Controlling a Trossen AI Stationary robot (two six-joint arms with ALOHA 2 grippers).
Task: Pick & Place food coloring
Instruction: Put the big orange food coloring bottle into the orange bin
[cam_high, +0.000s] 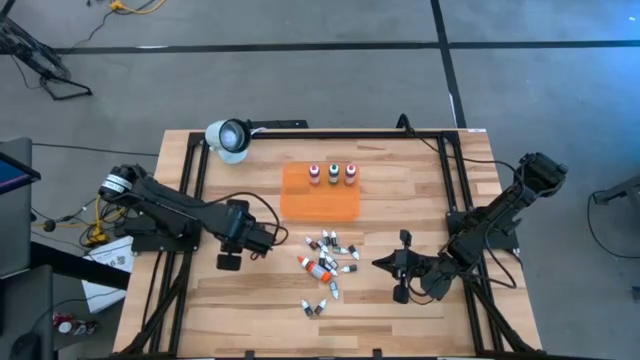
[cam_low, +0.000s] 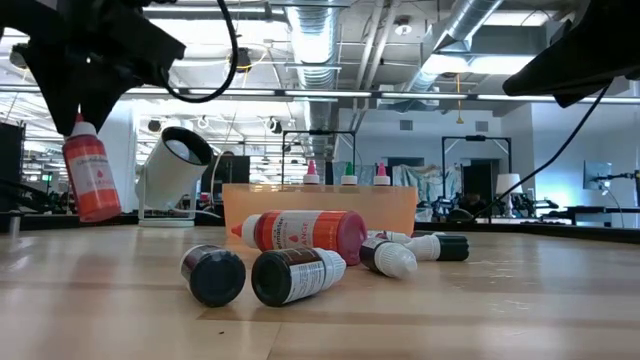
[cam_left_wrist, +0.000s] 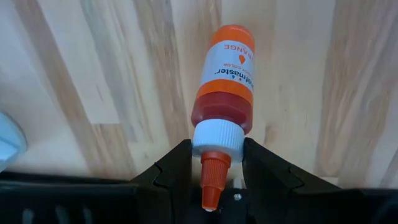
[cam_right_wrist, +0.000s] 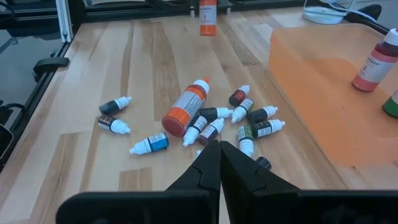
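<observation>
From overhead, the left pincer (cam_high: 272, 240) is hiding its load. The wrist view is showing it partly open, clamping the white cap of an orange bottle (cam_left_wrist: 224, 81), which is hanging clear above the bench (cam_high: 250, 300), left of the pile of vials (cam_high: 328, 262). The right pincer (cam_right_wrist: 219, 152) is sitting clenched and empty near that pile.
</observation>
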